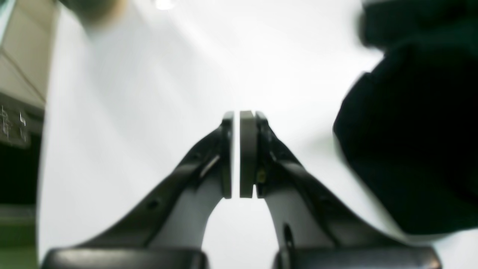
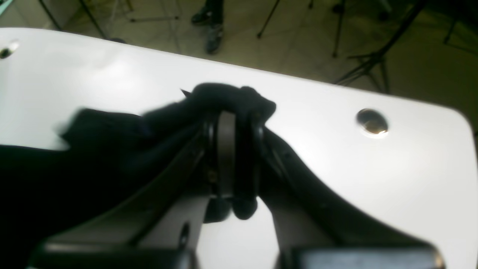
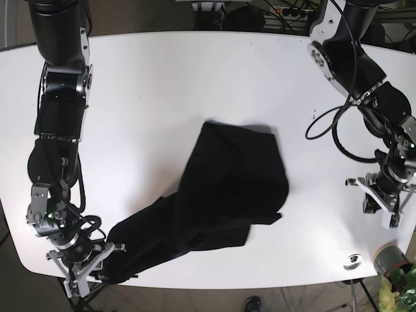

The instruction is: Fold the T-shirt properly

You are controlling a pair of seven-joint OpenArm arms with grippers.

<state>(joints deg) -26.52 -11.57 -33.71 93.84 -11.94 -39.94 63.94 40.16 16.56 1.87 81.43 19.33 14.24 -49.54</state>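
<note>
The black T-shirt lies crumpled in the middle of the white table, with one end drawn out toward the near left corner. There my right gripper holds it. In the right wrist view this gripper is shut on a bunched fold of the T-shirt, high above the tabletop. My left gripper hovers over bare table at the right, apart from the cloth. Seen from the left wrist, its pads stand almost together with nothing between them, and the T-shirt is a dark mass off to the right.
A grey cup-like object and a small metal disc sit near the table's front right corner. A round hole is set in the tabletop near its edge. Tripod legs stand on the floor beyond that edge.
</note>
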